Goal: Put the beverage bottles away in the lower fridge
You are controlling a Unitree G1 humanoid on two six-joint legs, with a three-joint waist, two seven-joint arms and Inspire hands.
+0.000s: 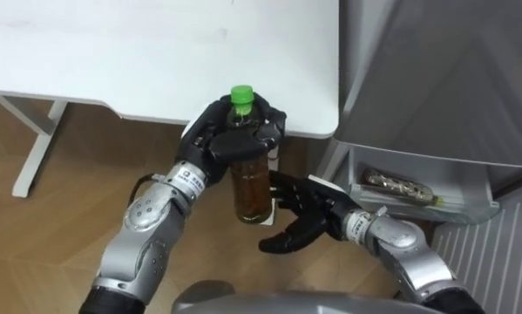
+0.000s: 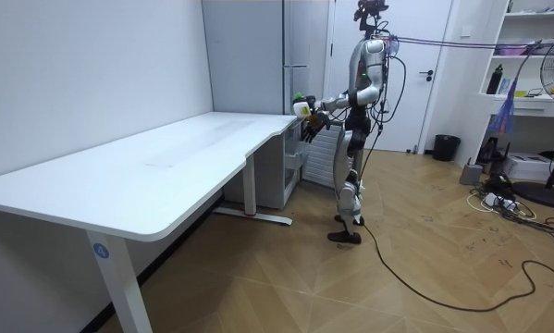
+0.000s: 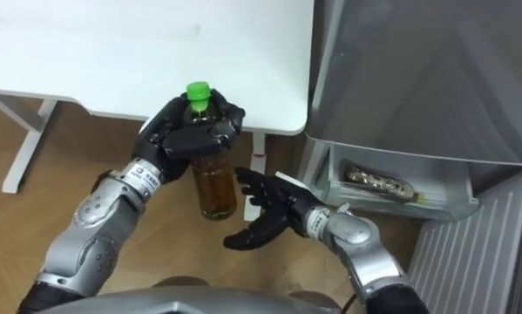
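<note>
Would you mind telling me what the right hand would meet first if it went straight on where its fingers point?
Most likely the bottle held in the left hand: the open right hand points at its lower part, though depth is unclear.

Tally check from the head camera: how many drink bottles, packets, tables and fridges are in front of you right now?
Drink bottles: 2, the green-capped bottle, gripped in the left hand, with the right hand open beside its base, and one lying in the open lower compartment of the fridge.
Packets: 0.
Tables: 1, the white table.
Fridges: 1.
Total: 4.
</note>
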